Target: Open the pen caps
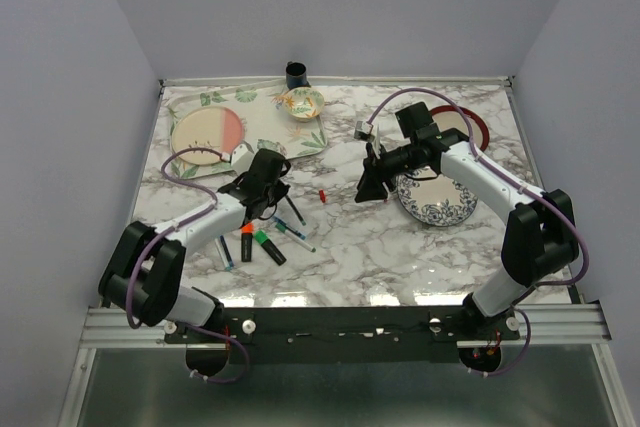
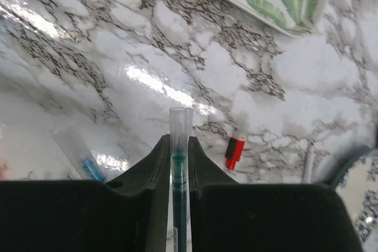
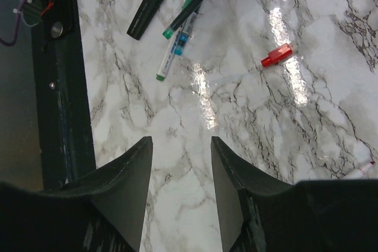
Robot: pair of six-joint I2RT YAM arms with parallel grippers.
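Now, left tool [image 2: 178, 143]: narrow, its two fingers pinched on a thin pen [image 2: 179, 187]. The pen's clear cap [image 2: 179, 123] sticks out past the fingertips, above the desk [image 1: 400, 257].
Below it: two short black markers lie near the front edge, one with an orange cap [image 1: 246, 230] and one with a green cap [image 1: 260, 237]. Several loose pens lie beside them. The markers look capped to me; the loose pens are too small for me to be sure.
Middle: a red cap [image 1: 323, 195] lies loose on the marble between the two arms, with no pen in it.
Right side: the right tool [image 3: 180, 146] stands half wide with nothing between its fingers. It hangs over bare marble, away from the held pen.
Step in hand: I judge the pen body is secured on the left and its cap is not yet off.
Next move: I would bring the right tool across, set its fingers on the clear cap only and close. Then I would pull straight along the pen's length while the left grip holds.
Risk: as I read it, the pen is slim and slick and could slide in the pinch.
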